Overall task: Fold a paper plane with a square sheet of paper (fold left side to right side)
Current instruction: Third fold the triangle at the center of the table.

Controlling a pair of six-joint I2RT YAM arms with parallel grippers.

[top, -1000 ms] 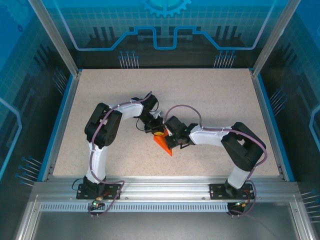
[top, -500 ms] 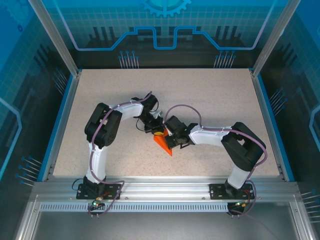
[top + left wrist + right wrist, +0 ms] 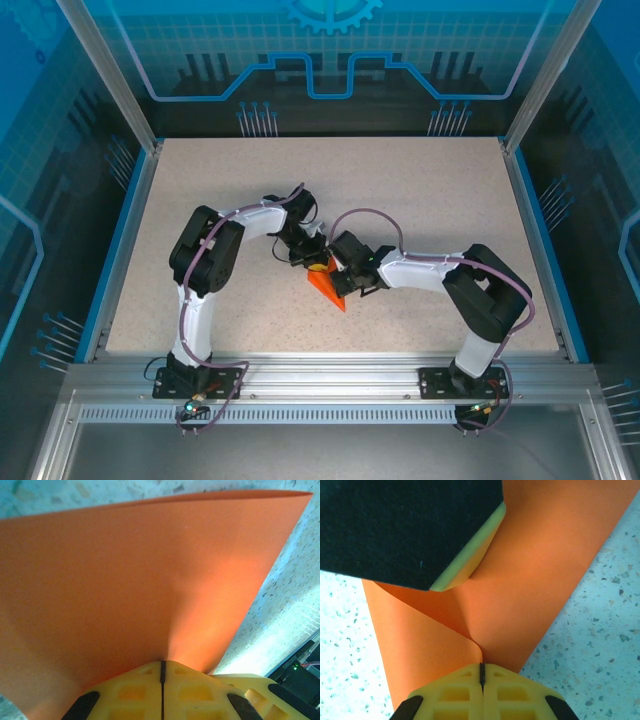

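1. The table (image 3: 420, 190) first: nothing on it has moved in the last second, and the speckled top looks just as it did.
2. The left arm (image 3: 215, 250) and the right arm (image 3: 470, 290) are both frozen, wrists meeting mid-table exactly as a second ago. I read that as a hold to set a fold, not a move to somewhere new, so the fold has not advanced.
3. The orange paper (image 3: 327, 290) sits right under and between the two tools, its tip poking out past the right one toward the near edge.
   - It is already smaller than a square and looks like a pointed wedge from above.
   - From the left wrist, the paper (image 3: 140, 575) fans away from the fingertips, smooth, with one straight far edge.
   - From the right wrist, two layers of paper (image 3: 540, 565) meet in a soft rounded fold running straight into the fingertips. It is not a sharp crease yet.
4. The left gripper (image 3: 162, 672) has its jaws pressed together, and the paper appears nipped at the seam.
5. The right gripper (image 3: 481, 675) is likewise clamped tight, with the fold line feeding into its closed tips.
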